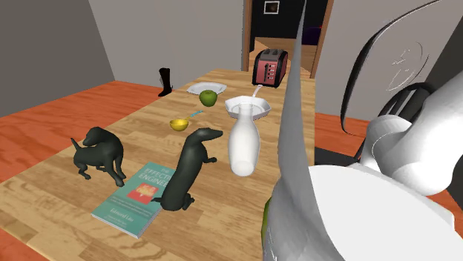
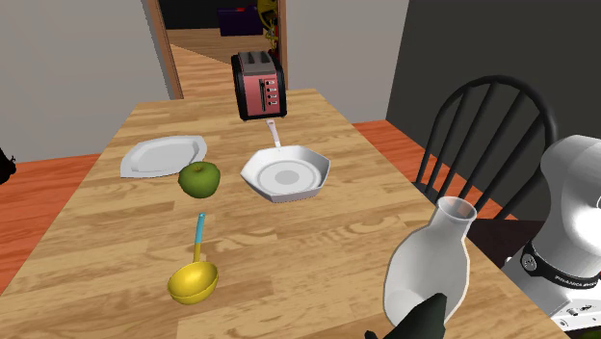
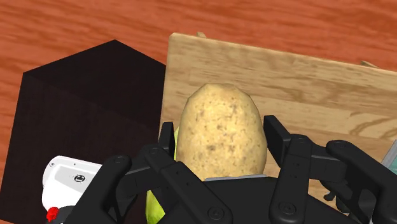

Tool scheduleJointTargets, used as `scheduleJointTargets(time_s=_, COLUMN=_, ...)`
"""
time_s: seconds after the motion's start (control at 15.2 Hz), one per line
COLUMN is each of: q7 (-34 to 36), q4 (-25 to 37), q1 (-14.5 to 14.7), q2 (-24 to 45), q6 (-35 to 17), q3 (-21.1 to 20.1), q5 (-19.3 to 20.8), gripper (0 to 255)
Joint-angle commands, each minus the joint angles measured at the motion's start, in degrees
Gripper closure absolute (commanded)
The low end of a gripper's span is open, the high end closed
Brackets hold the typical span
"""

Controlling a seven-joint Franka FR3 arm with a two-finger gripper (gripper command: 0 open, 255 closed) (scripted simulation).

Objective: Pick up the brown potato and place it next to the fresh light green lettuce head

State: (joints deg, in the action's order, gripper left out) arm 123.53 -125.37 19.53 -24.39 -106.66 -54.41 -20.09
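Near the corner of the wooden table (image 3: 305, 76), we are seeing the gripper (image 3: 222, 135) clasping the brown, speckled potato (image 3: 219, 127), its black fingers (image 3: 277, 137) pressing on either side. The dark stand (image 3: 89, 95) and red-brown floor (image 3: 95, 25) are showing beyond. Farther along the table, a green round fruit (image 2: 198, 177) is lying between a white plate (image 2: 162, 154) and a white pan (image 2: 285, 175).

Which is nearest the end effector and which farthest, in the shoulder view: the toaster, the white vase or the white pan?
The end effector clasps the potato over the table corner by the stand.
1. The white vase, mid-table, nearest.
2. The white pan, just beyond the vase.
3. The toaster, at the table's far end.
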Motion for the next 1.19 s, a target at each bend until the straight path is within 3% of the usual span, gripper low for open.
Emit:
scheduleJointTargets(time_s=0.0, q7=0.0, q4=-1.3, q1=0.0, q2=0.2, q6=-1.6, q3=-0.6, q5=-0.2, gripper=255)
scheduleJointTargets(time_s=1.12, q7=2.6, q4=-9.7, q1=-3.6, q2=7.1, q6=-16.2, q3=-8.6, q5=1.9, gripper=255)
